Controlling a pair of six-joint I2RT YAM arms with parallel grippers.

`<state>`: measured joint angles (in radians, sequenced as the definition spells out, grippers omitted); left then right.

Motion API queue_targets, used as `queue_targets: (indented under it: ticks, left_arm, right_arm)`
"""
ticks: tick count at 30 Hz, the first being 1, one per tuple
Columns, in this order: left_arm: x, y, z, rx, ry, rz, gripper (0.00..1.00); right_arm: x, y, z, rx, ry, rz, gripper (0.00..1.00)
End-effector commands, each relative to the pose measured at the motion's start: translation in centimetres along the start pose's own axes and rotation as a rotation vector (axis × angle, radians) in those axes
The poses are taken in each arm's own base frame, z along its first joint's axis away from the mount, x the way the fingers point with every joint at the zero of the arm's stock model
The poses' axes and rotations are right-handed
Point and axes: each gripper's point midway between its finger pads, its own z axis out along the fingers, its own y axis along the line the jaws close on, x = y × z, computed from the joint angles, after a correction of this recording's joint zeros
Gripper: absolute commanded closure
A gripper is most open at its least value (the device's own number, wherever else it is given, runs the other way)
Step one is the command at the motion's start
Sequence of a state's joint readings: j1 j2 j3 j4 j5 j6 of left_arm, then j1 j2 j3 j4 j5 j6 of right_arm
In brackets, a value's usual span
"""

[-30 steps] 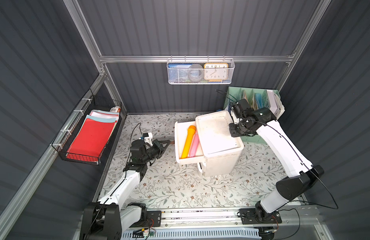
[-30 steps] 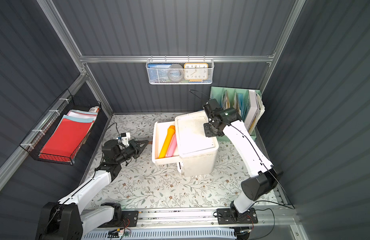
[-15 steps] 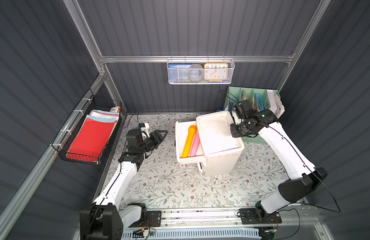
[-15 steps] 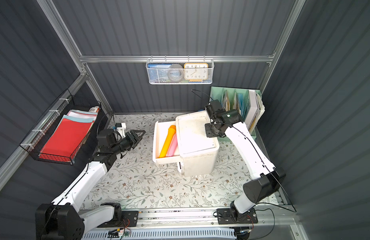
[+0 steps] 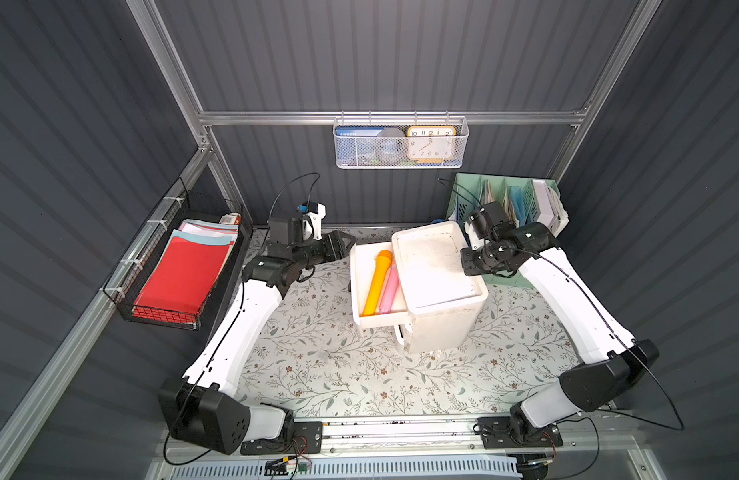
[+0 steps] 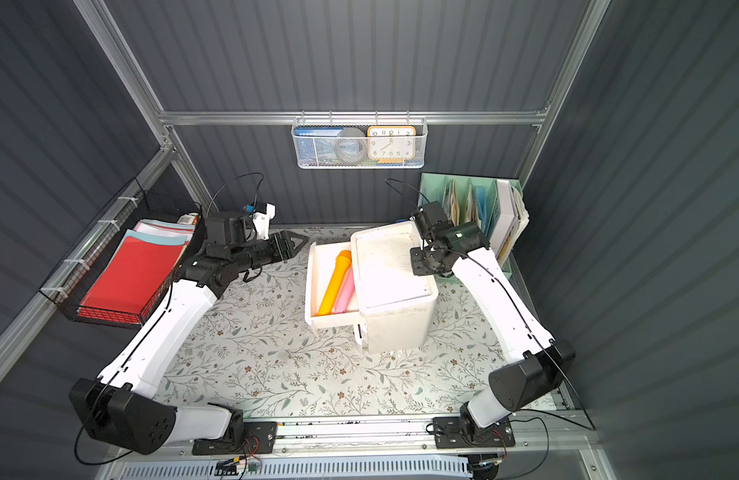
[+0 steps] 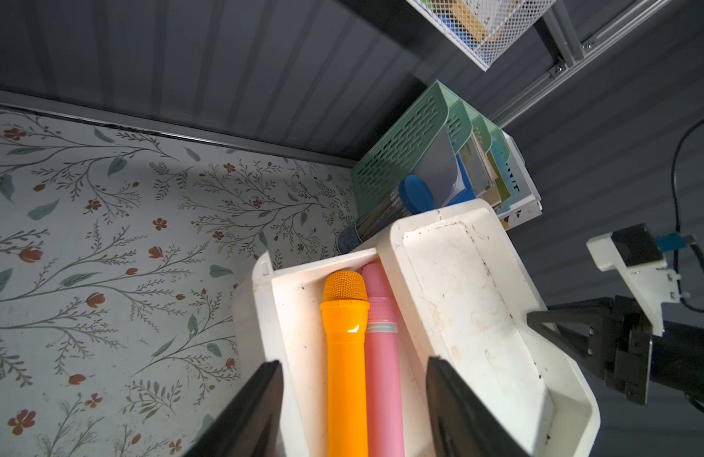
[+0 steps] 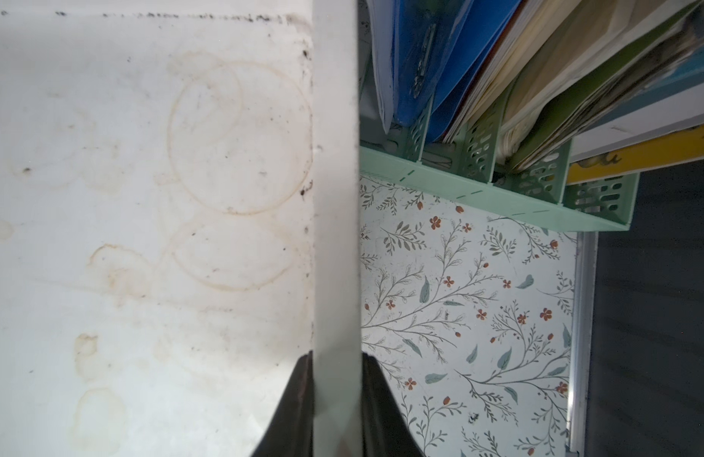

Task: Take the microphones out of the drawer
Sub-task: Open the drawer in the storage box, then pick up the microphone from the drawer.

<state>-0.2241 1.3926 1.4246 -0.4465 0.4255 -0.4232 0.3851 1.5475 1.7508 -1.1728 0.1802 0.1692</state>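
smooth orange microphone (image 7: 344,356), with a round mesh head, lies lengthwise in the open white plastic drawer (image 7: 291,316), touching a pink cylinder (image 7: 382,348). left gripper (image 5: 346,245): black jaws parted wide, empty, near the drawer's back corner. right gripper (image 8: 336,362): jaws pinched on the raised rim of the stained white cabinet (image 5: 438,270).
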Motion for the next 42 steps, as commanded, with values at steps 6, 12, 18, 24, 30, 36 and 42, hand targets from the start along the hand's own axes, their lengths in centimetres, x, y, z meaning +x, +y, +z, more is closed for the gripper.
queue_targets:
  ticks: [6, 12, 18, 24, 30, 36, 42]
  left_arm:
    - [3.8, 0.0, 2.7, -0.157, 0.214, 0.161, 0.43]
    - [5.7, -1.0, 4.1, -0.219, 0.316, 0.249, 0.43]
    - [7.8, -0.8, 6.0, -0.282, 0.409, 0.307, 0.46]
    - [9.6, -0.1, 7.7, -0.328, 0.468, 0.350, 0.46]
    - [10.5, 0.9, 8.6, -0.386, 0.495, 0.381, 0.46]
    - [11.7, 1.2, 9.6, -0.401, 0.525, 0.398, 0.45]
    - [13.1, 1.5, 10.6, -0.412, 0.571, 0.403, 0.44]
  right_arm:
    - [0.0, -1.2, 0.6, 0.043, -0.023, 0.063, 0.88]
    - [0.3, -1.2, 0.7, 0.037, -0.014, 0.054, 0.88]
    - [0.4, -1.1, 0.7, 0.031, -0.013, 0.052, 0.88]
    - [0.3, -1.0, 0.7, 0.024, -0.015, 0.052, 0.88]
    - [0.5, -0.9, 0.9, 0.023, -0.010, 0.051, 0.88]
    - [0.6, -0.9, 1.1, 0.022, -0.008, 0.050, 0.88]
    - [0.6, -1.0, 1.1, 0.027, -0.010, 0.048, 0.88]
